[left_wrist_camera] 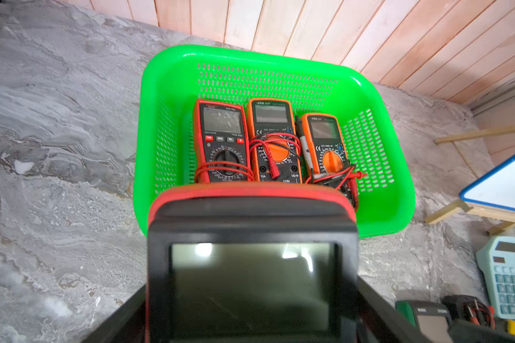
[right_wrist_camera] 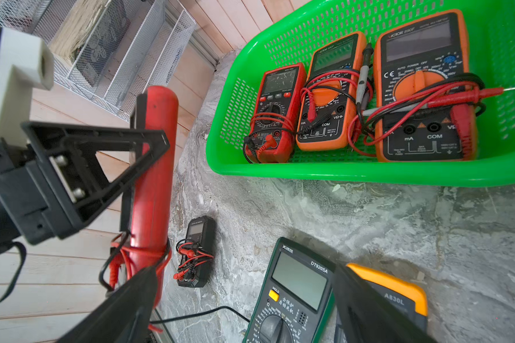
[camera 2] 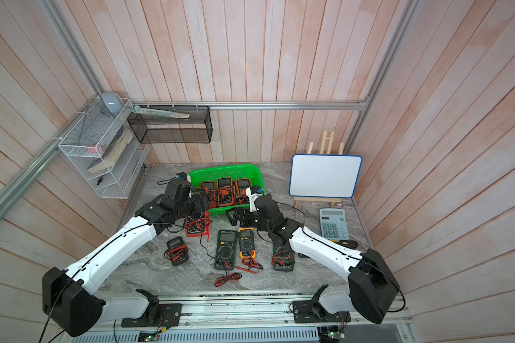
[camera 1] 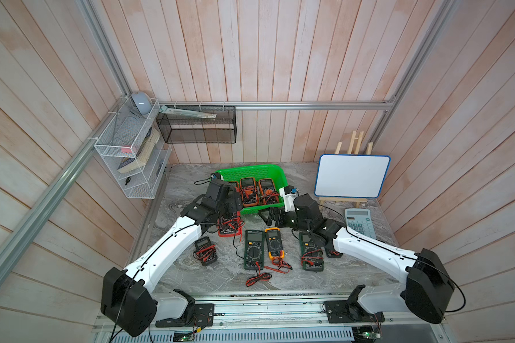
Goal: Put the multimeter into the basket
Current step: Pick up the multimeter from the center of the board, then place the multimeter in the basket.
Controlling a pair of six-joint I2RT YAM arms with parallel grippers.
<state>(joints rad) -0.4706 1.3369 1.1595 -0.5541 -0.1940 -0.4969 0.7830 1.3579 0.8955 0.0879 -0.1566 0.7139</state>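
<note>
Multimeter (the red one) is in the left gripper. Jaws stand wide but are clamped across its body, screen end leading, red leads wound round the lower end. It looks clear of the table, just near-left of the basket, with its top end about at the near rim. So this reads as the carry step: picked up, not yet dropped.

Basket already has three meters side by side across the near part of its floor. There's a bare strip along the far wall and a thin gap at the left.

Right gripper is fully open and empty, hovering just near of the basket's near rim, right of the held meter.

Next: carry it far and slightly right over the rim, lower, let go. Little free floor, so it probably lands in the gap at the left, beside the others. Watch the black lead on the table below; can't tell if it's attached. More wait on the near table, e.g. the green one.
</note>
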